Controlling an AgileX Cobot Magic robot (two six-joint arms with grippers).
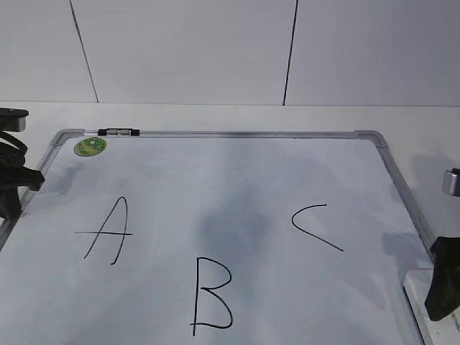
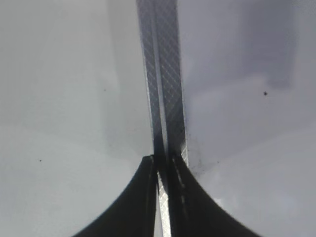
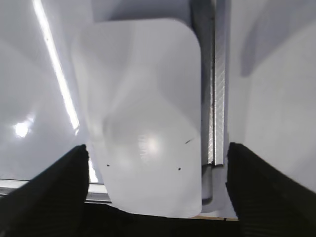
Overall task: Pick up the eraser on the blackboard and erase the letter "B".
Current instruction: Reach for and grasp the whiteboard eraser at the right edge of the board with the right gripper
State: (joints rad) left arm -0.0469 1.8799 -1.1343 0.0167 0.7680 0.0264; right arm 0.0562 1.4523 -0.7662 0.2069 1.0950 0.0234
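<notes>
Right gripper (image 3: 155, 197) fingers spread wide, straddling the eraser (image 3: 143, 118) at the blackboard (image 1: 402, 194) near-right corner; its long axis runs along the frame. Left gripper (image 2: 157, 170) pinched together, idle. Right arm's nearer; letter "B" (image 1: 212, 295) untouched.

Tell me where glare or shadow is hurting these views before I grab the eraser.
Exterior view: a dark smudge-like shadow sits mid-board above the B; letters stay legible. Right wrist view: a bright glare streak runs down the board left of the eraser, with a separate bright spot washing out its lettering. Left wrist view: soft and close, only the frame and the shut left claw read clearly.
</notes>
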